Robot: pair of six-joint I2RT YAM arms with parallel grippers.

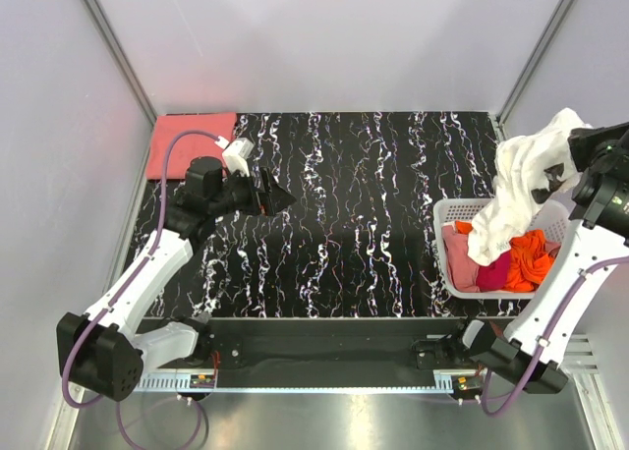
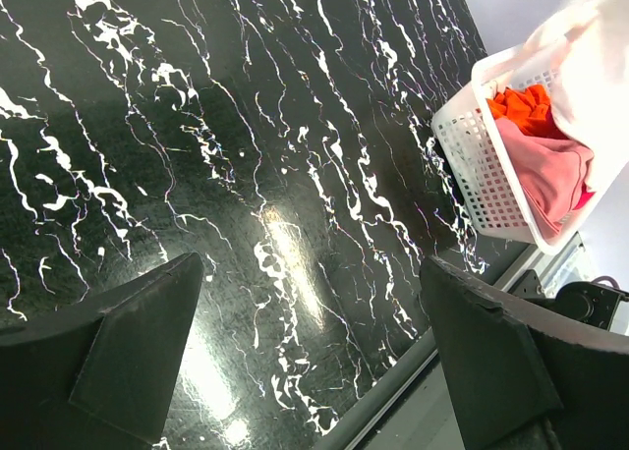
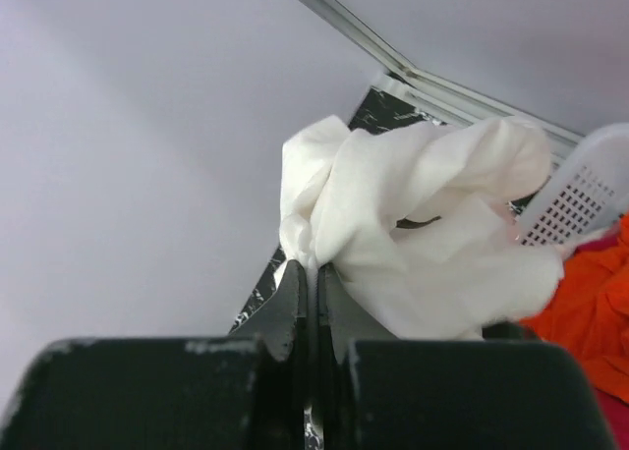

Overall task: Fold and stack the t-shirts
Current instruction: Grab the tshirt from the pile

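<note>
The right gripper (image 3: pixel 313 281), jaws clamped shut, lifts a crumpled cream-white cloth t-shirt (image 3: pixel 432 234) above the white slatted plastic basket (image 1: pixel 429 214), which holds an orange t-shirt (image 1: pixel 531 256) and a magenta t-shirt (image 1: pixel 494 273). Well left of the basket, the left gripper (image 2: pixel 314 273) hangs wide apart and empty, near a folded salmon-pink t-shirt (image 1: pixel 187 140).

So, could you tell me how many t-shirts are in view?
5: a salmon-pink one folded at the table's far left corner, a white one pinched in the right fingers above the basket, and dusty pink, magenta and orange ones inside it. More may lie hidden underneath.
</note>
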